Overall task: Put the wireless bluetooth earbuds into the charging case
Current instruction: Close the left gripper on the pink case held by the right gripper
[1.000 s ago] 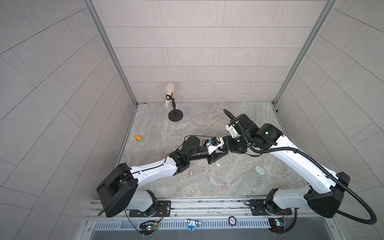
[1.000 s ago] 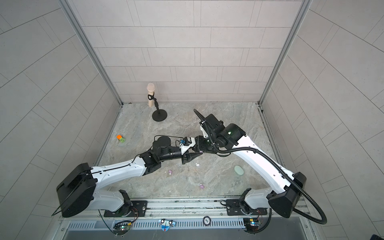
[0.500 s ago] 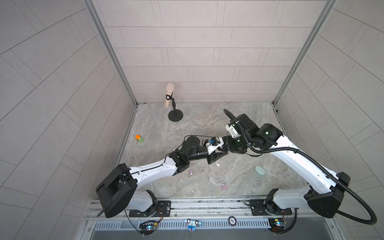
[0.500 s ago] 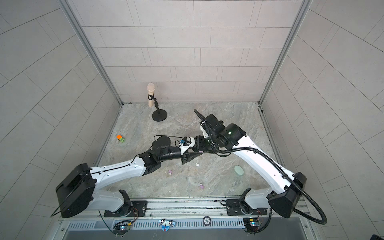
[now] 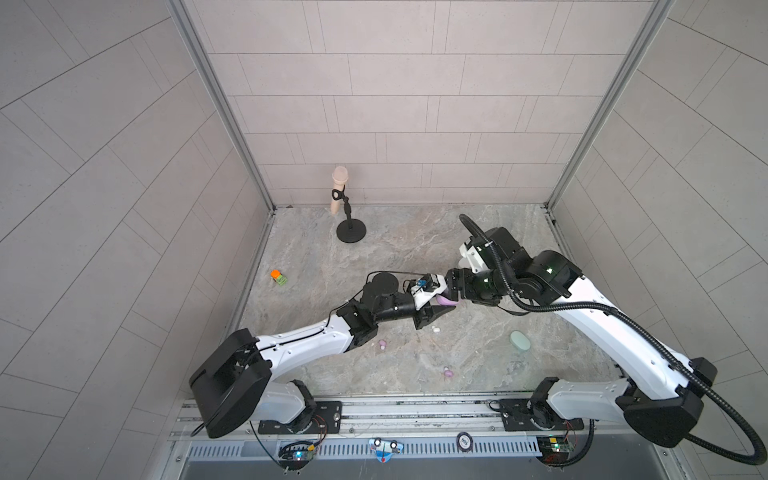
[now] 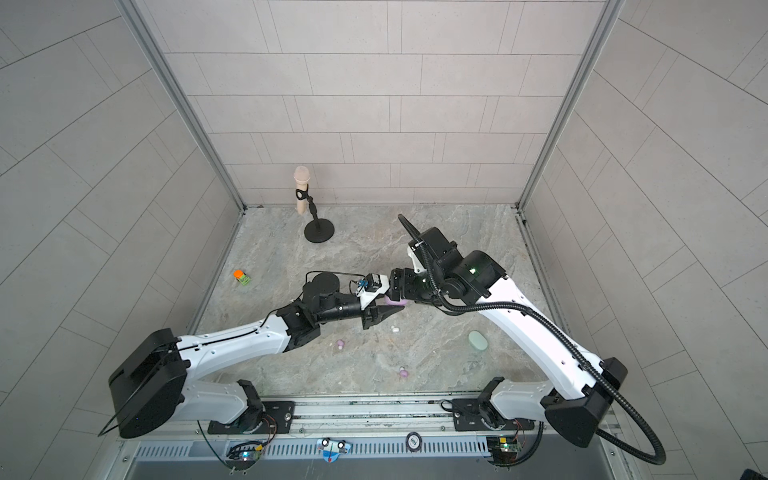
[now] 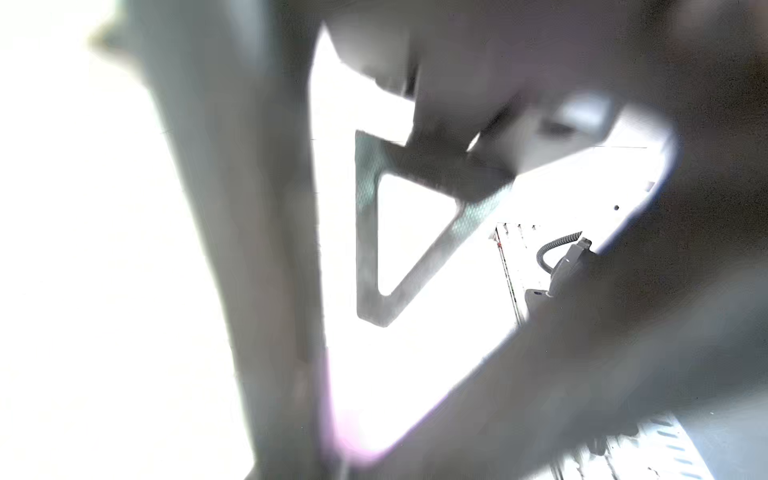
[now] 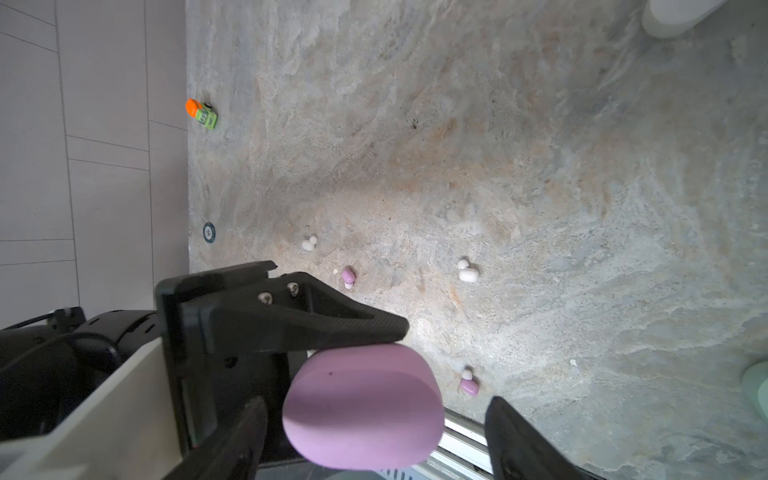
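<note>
Lilac charging case, lid shut, contents unseen, long axis running from claw to claw, pinched in the closed left claw; right claw stands open astride it. Lilac and white earbuds lie loose on the tabletop.

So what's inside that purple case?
Nothing shows: the lilac case looks shut, so its inside is hidden. Two lilac earbuds lie outside on the table.

At the back of the table, left of centre, stood the microphone stand. The toy car lay near the left wall. Mid-table, the held charging case sat in the left gripper. The earbuds lay scattered in front of it, the loose charging case to the front right.
</note>
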`<state>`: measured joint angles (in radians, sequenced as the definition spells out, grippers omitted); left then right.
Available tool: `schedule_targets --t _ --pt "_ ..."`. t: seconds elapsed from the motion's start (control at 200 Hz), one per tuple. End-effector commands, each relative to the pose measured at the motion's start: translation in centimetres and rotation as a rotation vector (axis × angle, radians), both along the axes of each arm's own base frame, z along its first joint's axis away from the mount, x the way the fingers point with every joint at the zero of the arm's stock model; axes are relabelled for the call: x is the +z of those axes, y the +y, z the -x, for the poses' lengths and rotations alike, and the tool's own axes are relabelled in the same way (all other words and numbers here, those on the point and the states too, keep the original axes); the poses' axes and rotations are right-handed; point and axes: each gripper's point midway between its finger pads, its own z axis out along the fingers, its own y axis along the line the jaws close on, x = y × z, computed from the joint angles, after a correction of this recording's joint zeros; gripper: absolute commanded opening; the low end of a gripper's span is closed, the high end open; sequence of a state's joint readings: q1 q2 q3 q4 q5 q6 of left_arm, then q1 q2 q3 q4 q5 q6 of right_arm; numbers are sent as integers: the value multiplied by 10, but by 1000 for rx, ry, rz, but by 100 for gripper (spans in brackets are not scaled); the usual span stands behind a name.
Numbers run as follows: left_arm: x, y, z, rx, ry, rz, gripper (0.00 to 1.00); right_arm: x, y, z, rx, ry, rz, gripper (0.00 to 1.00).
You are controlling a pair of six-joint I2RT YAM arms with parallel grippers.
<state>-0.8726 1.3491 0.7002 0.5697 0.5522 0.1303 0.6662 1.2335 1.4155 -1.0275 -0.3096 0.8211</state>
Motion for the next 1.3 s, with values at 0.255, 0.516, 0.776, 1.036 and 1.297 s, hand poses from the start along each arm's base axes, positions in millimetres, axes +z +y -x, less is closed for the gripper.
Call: schedule_targets --t 0.255,0.516,0.776,1.036,1.297 --pt "4 12 26 -62 91 8 23 0 -43 6 80 -128 114 86" --pt "1 20 51 -160 189 -68 22 10 -21 34 453 -376 126 81" --pt "5 25 51 -204 248 -52 21 -3 -5 52 642 -467 182 78" --pt "7 24 51 -222 243 -52 20 -14 10 47 656 -488 203 78" --pt "9 23 53 -234 241 -48 20 -18 17 40 658 -498 234 76"
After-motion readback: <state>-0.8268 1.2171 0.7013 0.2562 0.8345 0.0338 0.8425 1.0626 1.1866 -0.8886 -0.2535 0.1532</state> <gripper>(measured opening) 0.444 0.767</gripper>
